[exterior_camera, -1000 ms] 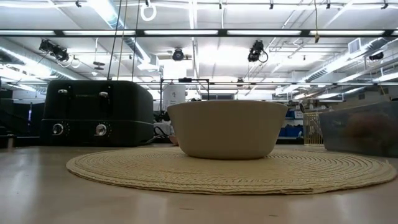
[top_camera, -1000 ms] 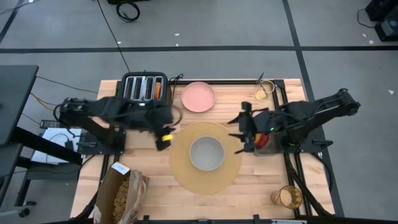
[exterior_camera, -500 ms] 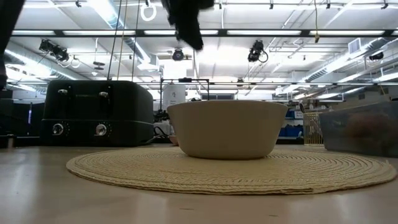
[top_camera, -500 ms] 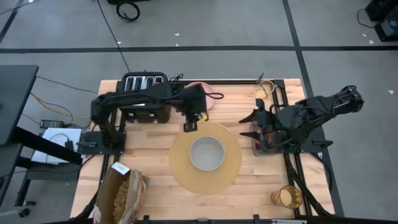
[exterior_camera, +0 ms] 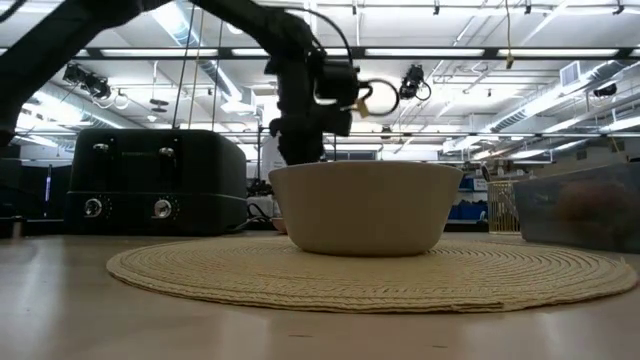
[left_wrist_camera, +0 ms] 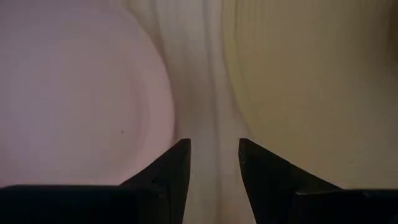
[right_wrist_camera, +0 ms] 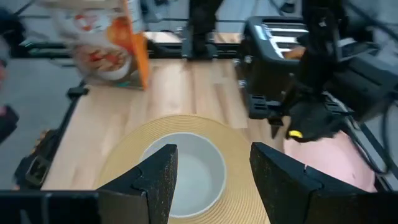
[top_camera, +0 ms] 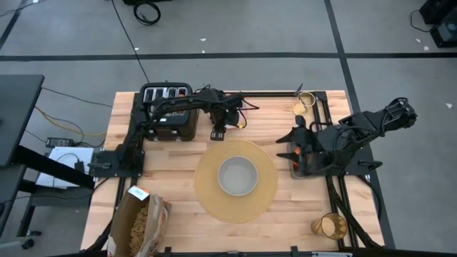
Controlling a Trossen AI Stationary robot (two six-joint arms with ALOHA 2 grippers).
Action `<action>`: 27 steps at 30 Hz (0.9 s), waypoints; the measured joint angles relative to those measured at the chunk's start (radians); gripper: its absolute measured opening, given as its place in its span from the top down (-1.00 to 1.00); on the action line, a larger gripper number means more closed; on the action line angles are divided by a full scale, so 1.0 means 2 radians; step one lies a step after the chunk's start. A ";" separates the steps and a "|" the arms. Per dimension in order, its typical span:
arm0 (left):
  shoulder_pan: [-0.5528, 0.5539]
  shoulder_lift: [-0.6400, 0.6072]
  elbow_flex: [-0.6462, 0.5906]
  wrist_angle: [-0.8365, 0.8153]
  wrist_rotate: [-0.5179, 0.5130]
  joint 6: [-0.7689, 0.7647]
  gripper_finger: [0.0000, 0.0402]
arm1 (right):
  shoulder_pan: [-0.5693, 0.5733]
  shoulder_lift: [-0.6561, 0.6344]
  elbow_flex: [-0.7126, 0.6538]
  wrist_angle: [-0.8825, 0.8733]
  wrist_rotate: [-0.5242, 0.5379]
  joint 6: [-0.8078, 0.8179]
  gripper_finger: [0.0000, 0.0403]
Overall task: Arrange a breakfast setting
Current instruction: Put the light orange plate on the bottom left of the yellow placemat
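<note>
1. The table [top_camera: 171, 185] is pale wood in butt-joined planks with visible grain and a low sheen.
2. The placemat [top_camera: 264, 196], just beside the left gripper [top_camera: 216, 135], looks woven from tan fibre in concentric coils, rough and matt.
3. The bowl [exterior_camera: 365, 208] on it looks ceramic, smooth, with a soft satin glaze.
4. The plate [right_wrist_camera: 329, 155], just beside the left gripper, is pink and smooth, faintly glossy.
5. The toaster [exterior_camera: 155, 180], beside the left arm, has a black matt casing with shiny metal knobs.
6. The tumbler [top_camera: 330, 225], well away from the right gripper [top_camera: 293, 146], is clear amber glass, glossy.
7. The bag [top_camera: 139, 221] is printed in white and orange, creased.
</note>
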 joint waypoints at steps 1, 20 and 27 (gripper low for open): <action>0.005 0.004 0.000 -0.002 0.000 0.010 0.29 | -0.003 0.002 0.000 0.000 0.005 0.007 -0.04; 0.040 0.010 -0.118 0.147 -0.068 0.109 0.33 | -0.059 0.028 0.000 0.008 0.015 0.036 -0.04; 0.039 0.011 -0.118 0.166 -0.069 0.116 0.75 | -0.074 0.028 0.000 0.009 0.000 0.026 -0.04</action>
